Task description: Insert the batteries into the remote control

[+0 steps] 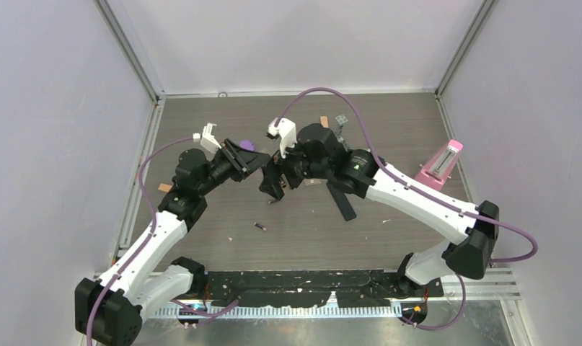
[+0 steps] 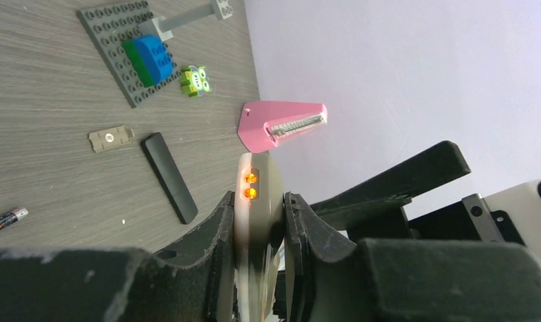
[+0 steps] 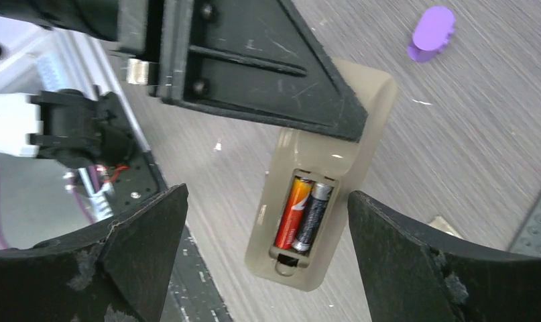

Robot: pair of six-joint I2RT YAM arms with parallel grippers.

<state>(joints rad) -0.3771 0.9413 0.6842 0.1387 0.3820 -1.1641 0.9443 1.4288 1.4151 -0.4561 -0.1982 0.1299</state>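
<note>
Pale lilac walls point(image 1: 57, 108) are enclosing a grey wood-grain table point(image 1: 309, 238), and the two arms are meeting over its middle. The left gripper point(image 2: 259, 208) is clamping the beige remote control point(image 3: 351, 157) by its sides and holding it up off the table, with two small orange lights glowing at the remote's end in the left wrist view. The right gripper point(image 3: 267, 201) is hovering just in front of the remote with its jaws standing wide apart, touching nothing. The remote's back is facing the right wrist camera with its compartment uncovered, and two batteries are sitting side by side inside: an orange-red cell point(image 3: 292, 213) and, touching it, a dark cell point(image 3: 312, 218) with a silvery end. A third, loose battery point(image 1: 260, 226) is lying on the table, nearer the arm bases than the remote and well apart from it. Beyond the remote, in the left wrist view, a black strip point(image 2: 169, 176) and a small tan plate point(image 2: 110, 137) are lying flat near each other. Farther from the remote, a grey studded baseplate point(image 2: 103, 33) is carrying a blue brick point(image 2: 153, 57). A pink wedge-shaped object point(image 2: 284, 124) is standing against the wall, well to the right of the remote. A purple piece point(image 3: 432, 30) is lying on the table on the remote's far side.
</note>
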